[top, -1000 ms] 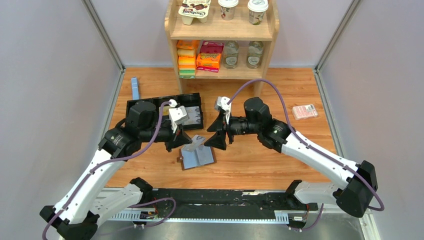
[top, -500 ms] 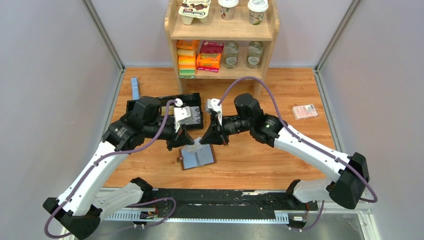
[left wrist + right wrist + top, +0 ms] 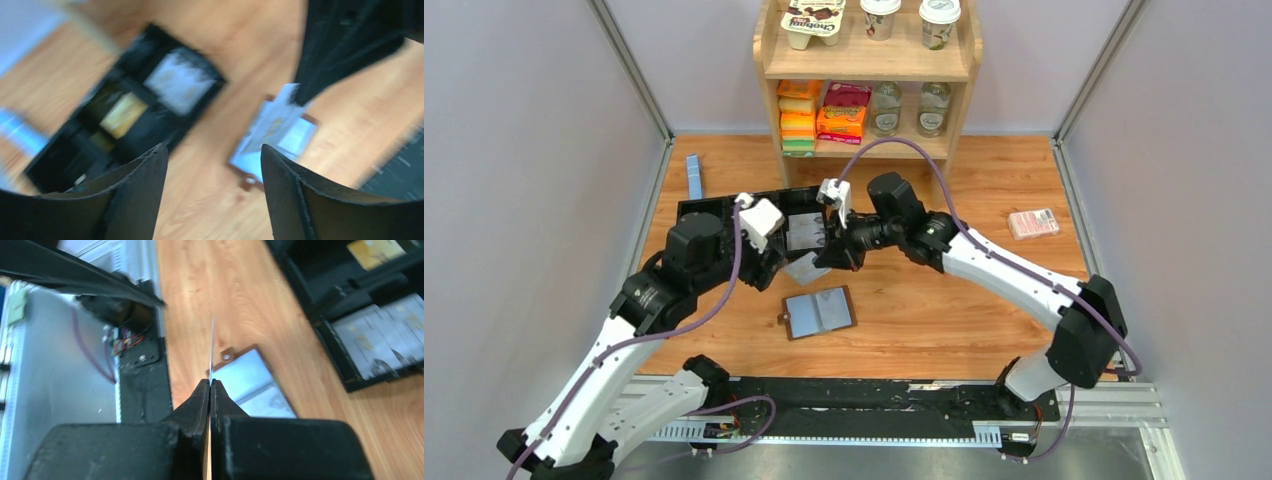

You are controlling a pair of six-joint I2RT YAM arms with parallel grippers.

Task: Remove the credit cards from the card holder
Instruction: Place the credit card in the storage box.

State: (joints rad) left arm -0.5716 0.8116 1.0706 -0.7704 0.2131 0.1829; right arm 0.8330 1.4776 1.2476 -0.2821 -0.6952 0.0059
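Note:
The card holder (image 3: 819,312) lies open on the wooden table, grey-blue inside up, and shows as well in the right wrist view (image 3: 252,380) and, blurred, in the left wrist view (image 3: 302,142). A pale credit card (image 3: 807,268) hangs above the table just beyond the holder, with my right gripper (image 3: 826,258) shut on it. Seen edge-on, that card (image 3: 212,347) stands up from the closed right gripper (image 3: 210,383). My left gripper (image 3: 214,157) is open and empty, left of the card (image 3: 274,120); from above it (image 3: 771,266) sits over the front of the tray.
A long black compartmented tray (image 3: 714,212) behind the grippers holds several pale cards (image 3: 804,230). A wooden shelf (image 3: 869,75) with packets and bottles stands at the back. A blue strip (image 3: 694,176) lies far left, a pink-red packet (image 3: 1033,223) far right.
The right gripper shut on the card and carried it back, away from the holder. The left gripper let go of the card, opened and drew back left.

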